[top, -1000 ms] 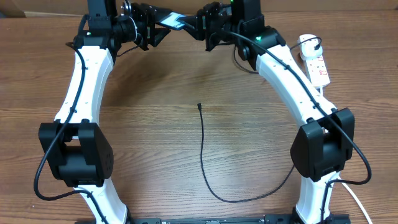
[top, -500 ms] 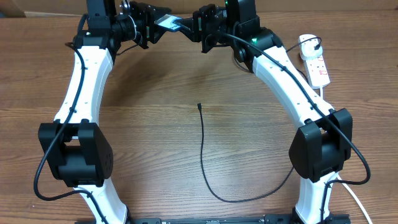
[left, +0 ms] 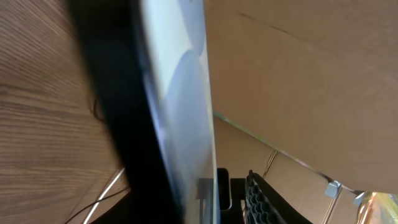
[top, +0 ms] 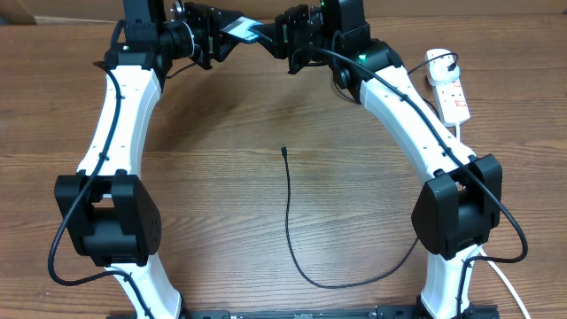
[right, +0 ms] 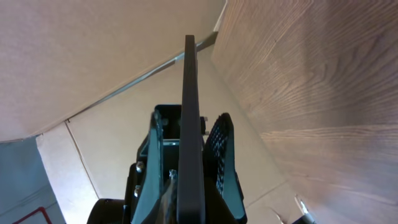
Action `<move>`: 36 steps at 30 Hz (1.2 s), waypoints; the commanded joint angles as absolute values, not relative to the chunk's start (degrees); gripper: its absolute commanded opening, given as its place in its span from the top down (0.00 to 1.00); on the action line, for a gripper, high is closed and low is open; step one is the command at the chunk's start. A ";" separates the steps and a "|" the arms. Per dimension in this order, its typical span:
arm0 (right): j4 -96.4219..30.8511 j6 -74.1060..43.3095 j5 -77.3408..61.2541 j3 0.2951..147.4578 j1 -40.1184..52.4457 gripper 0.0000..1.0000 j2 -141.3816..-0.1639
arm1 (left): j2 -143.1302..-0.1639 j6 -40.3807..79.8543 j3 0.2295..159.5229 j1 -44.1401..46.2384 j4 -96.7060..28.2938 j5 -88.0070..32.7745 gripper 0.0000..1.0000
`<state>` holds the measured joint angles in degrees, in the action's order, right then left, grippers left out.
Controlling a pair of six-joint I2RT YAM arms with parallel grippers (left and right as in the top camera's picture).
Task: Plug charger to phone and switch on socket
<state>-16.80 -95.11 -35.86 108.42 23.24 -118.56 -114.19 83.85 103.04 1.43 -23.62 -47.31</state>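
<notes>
right jaws clamp the phone [top: 241, 28] edge-on, left jaws unclear; charger tip [top: 283, 151] lies well apart, mid-surface, pointing toward them.

Wood-grain table [top: 221, 133], tan cardboard panels [left: 298, 74] behind its far edge, soft even light

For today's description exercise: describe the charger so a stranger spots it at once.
On the table, look between the two white arms. The charger lies there: a thin black cable with a plug tip, unlike the thick white cord beside one arm's base.
</notes>
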 commanded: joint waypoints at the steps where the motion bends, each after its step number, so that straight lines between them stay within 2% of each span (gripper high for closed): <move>1: -16.34 -94.04 -35.64 109.56 23.18 0.97 -116.66 | -112.12 84.47 103.33 1.52 -23.73 -47.62 0.63; 29: -16.78 -94.06 -36.93 109.56 23.20 0.97 -116.66 | -112.12 85.32 103.33 1.52 -23.73 -47.59 0.71; 36: -16.80 -94.04 -37.19 109.56 23.46 0.96 -116.66 | -112.12 85.34 103.33 1.52 -23.73 -47.62 0.78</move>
